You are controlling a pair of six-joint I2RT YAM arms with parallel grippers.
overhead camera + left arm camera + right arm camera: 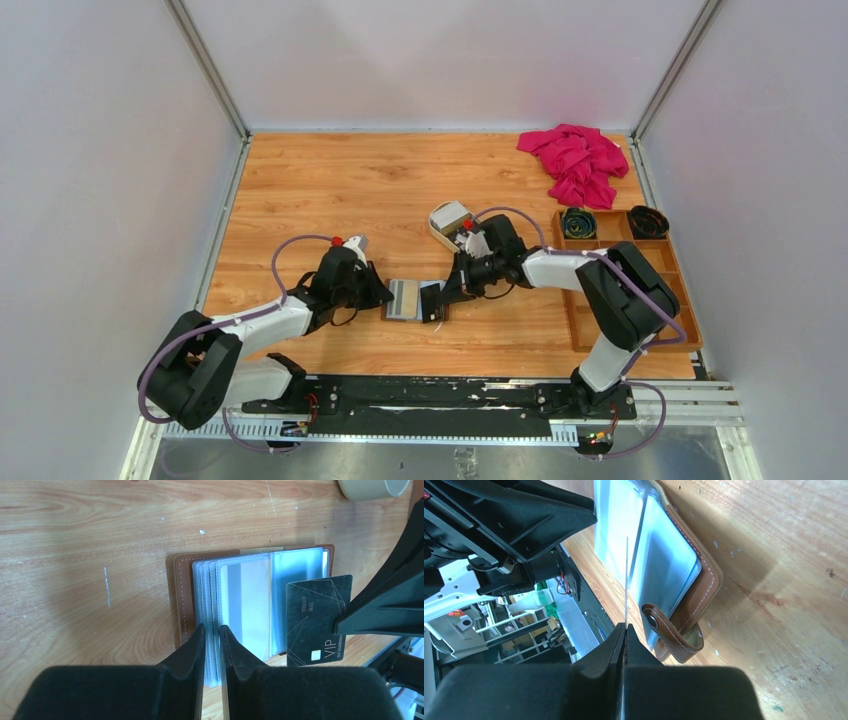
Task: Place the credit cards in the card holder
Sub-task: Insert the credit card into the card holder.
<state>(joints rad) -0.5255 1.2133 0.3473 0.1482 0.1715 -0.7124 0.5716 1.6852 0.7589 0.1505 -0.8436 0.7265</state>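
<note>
The brown card holder [404, 298] lies open on the table between my two grippers, its clear inner sleeves fanned out [245, 600]. My left gripper [212, 628] is shut on a bundle of those sleeves at the holder's left edge; it also shows in the top view [383, 297]. My right gripper [625, 626] is shut on a dark credit card marked VIP [317, 620], seen edge-on in the right wrist view [627, 575]. The card stands over the holder's right-hand sleeves, beside the snap tab [669, 630]. A grey card [452, 213] lies in the cream tin tray.
The cream oval tin tray [441, 228] sits just behind the right gripper [443, 293]; its rim shows in the left wrist view [372, 487]. A wooden compartment box [625, 300] stands at the right. A pink cloth [575, 162] lies at the back right.
</note>
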